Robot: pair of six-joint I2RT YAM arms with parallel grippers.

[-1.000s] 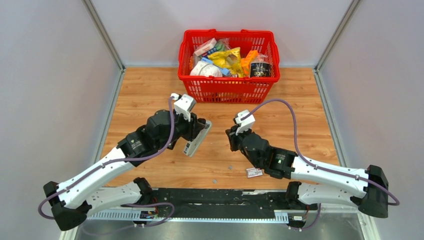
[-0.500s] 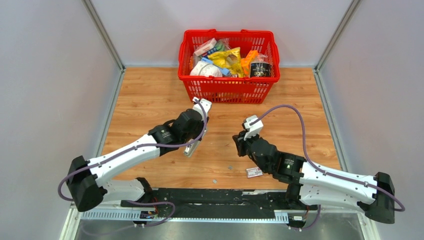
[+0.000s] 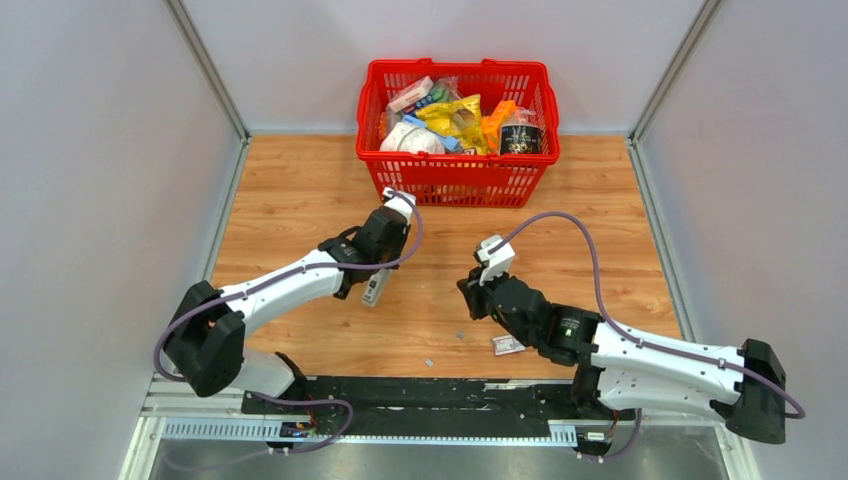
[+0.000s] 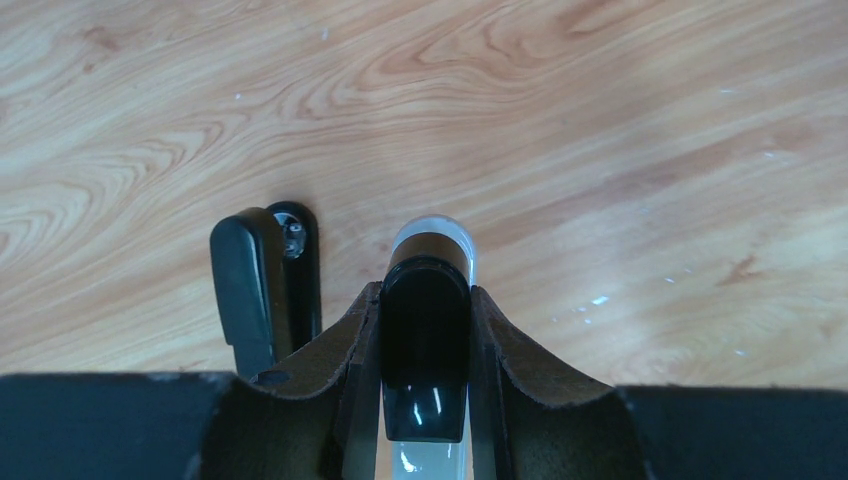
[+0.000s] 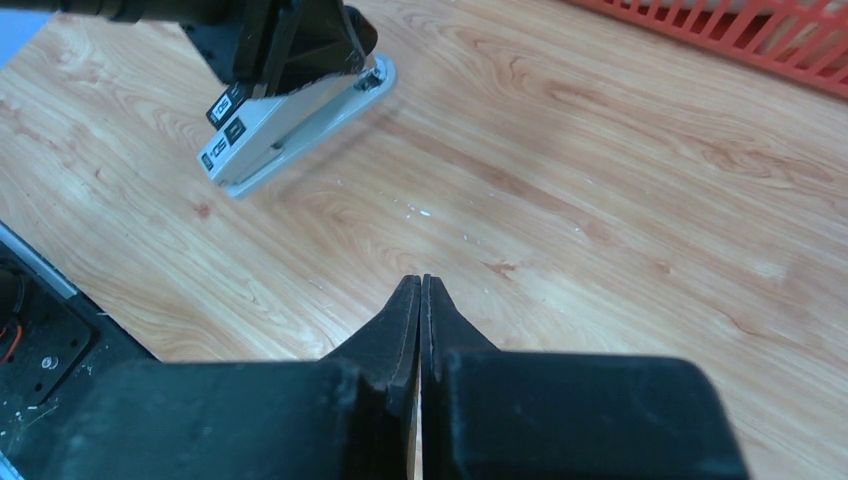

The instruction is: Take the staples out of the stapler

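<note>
Front of stapler, hidden inside left end effector

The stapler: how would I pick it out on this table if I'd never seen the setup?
Start at the red plastic basket at the far edge of the wooden table, then come towards the arms on the left side. There the left claw grips the pale grey-and-black stapler. Unlike the small red-and-white box lying flat by the right arm, it is held at a tilt.
</note>
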